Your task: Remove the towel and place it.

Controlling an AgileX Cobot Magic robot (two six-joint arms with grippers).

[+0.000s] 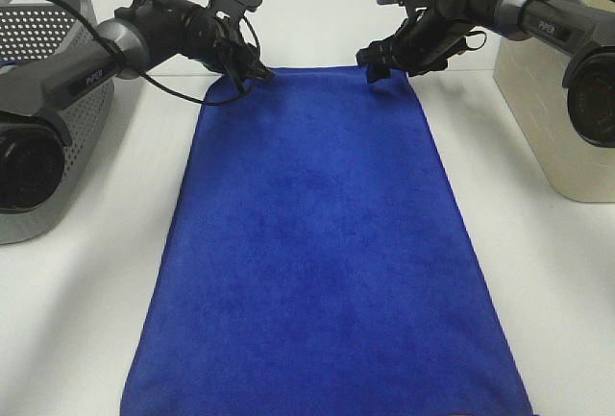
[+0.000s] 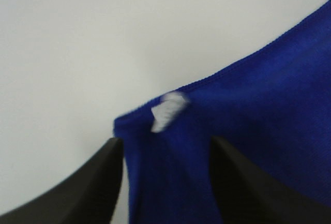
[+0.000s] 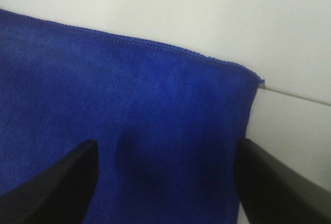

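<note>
Towel (image 1: 317,243) lies spread flat on the white table (image 1: 538,291), royal blue, its long sides running from the near edge of the exterior view to the far end where both arms meet it. Its two far corners are where the grippers sit. The left gripper (image 1: 258,72) is at the far left corner; in the left wrist view its fingers (image 2: 93,188) stand apart with the bunched corner and a small white tag (image 2: 166,111) between them, spread and not pinching. The right gripper (image 1: 377,62) is over the far right corner; its fingers (image 3: 57,182) are also spread wide, with flat cloth and the stitched hem (image 3: 155,45) between them. A grey perforated basket (image 1: 48,41) stands at the left, a beige bin (image 1: 548,118) at the right.
</note>
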